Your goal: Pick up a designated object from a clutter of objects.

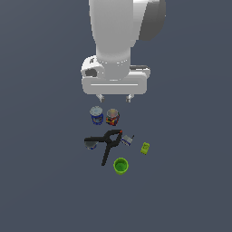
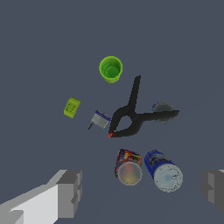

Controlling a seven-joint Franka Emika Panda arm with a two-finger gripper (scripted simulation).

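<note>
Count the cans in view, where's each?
3. Taller blue can and multicoloured can stand side by side nearest the open gripper. The short squat can sits under a handle of the black clamp, partly hidden.

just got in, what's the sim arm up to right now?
The white Panda arm's hand hangs open above a small clutter on the dark floor, holding nothing. Below it stand a taller blue can with a pale lid and a multicoloured can. The target, a short squat blue can with a silvery-grey top, sits partly under one handle of the large black clamp. A green cup lies beyond. No grasp has started.
</note>
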